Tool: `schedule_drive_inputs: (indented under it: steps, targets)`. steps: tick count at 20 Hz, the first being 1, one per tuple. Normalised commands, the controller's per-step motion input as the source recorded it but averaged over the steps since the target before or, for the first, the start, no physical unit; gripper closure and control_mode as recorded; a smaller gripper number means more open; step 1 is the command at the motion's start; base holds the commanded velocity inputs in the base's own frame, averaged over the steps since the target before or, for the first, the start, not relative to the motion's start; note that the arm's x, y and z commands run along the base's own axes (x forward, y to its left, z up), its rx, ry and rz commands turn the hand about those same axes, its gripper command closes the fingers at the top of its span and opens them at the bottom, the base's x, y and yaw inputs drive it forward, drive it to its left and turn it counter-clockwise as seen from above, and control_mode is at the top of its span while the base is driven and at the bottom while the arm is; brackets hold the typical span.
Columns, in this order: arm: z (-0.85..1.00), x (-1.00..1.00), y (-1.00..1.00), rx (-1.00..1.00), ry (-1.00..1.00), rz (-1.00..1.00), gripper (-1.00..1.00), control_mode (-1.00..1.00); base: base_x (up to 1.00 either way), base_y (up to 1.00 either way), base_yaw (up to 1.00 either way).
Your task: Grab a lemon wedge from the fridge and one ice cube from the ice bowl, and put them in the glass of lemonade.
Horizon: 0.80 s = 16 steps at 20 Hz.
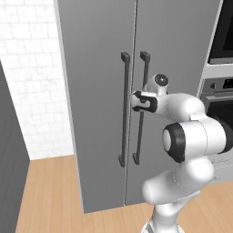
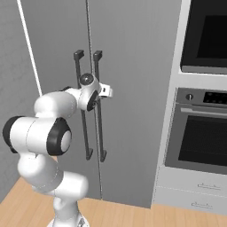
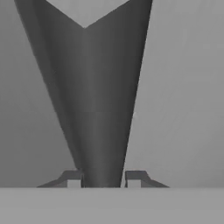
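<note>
Pincer [image 3: 103, 179] apparently around fridge handle [image 3: 98, 109]

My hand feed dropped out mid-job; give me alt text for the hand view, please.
The gripper straddles a dark vertical bar handle of the fridge, one finger tip on each side and close against it. Flat grey door surface lies behind the handle on both sides.

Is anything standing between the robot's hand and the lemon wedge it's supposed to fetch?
Yes: the fridge doors are both closed. The gripper has its jaws on either side of the right door's handle.
</note>
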Motion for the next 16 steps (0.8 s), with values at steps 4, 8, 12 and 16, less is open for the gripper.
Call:
schedule_drive_inputs:
  steps: [4,8,12,16]
  targets:
    - [0.0,-0.02,-0.99,0.05,0.05,-0.14,1.0,-1.0,0.0,0.0,0.0]
    - [0.0,-0.39,-1.0,0.11,0.08,-0.14,1.0,-1.0,0.0,0.0,0.0]
    - [0.0,-0.67,-1.0,0.15,0.05,-0.14,1.0,-1.0,0.0,0.0,0.0]
    - [0.0,-0.96,-1.0,0.17,0.0,-0.09,1.0,-1.0,0.0,0.0,0.0]
